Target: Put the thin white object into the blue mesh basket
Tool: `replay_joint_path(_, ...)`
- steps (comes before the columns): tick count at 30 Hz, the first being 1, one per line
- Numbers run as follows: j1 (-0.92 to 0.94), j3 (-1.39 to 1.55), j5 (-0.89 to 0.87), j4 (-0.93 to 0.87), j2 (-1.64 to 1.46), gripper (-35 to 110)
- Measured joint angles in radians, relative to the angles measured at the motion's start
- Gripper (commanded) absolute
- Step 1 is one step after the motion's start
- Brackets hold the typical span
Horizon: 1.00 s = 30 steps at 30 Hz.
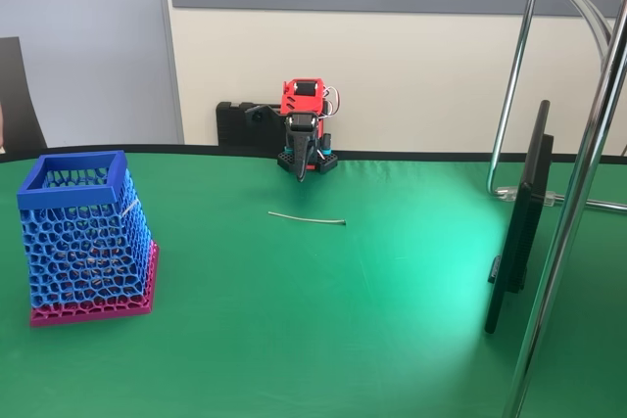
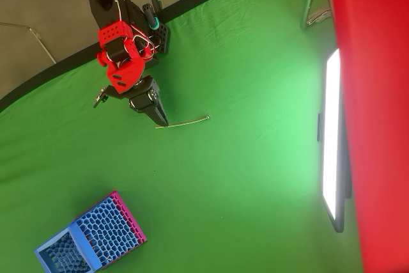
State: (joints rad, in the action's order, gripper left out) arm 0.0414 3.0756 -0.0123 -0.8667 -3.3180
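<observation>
End effector (image 1: 302,171) pressed together near bench's far edge; thin white object (image 1: 307,218) lies flat, fingers may skid off. Blue mesh basket (image 1: 86,237) well apart.

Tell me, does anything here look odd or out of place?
Nothing stands out. The basket stands upright on the table, the stick lies flat, apart from it, and the gripper hangs above the table.

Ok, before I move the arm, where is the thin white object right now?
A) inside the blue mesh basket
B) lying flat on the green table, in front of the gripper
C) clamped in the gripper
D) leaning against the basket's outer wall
B: the thin white object lies flat on the green table, just ahead of the gripper, well apart from the blue mesh basket.
</observation>
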Motion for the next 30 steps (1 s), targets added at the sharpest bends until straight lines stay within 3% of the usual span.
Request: replay_joint_path(30, -0.003, 0.000, -0.018, -0.006, 0.000, 1)
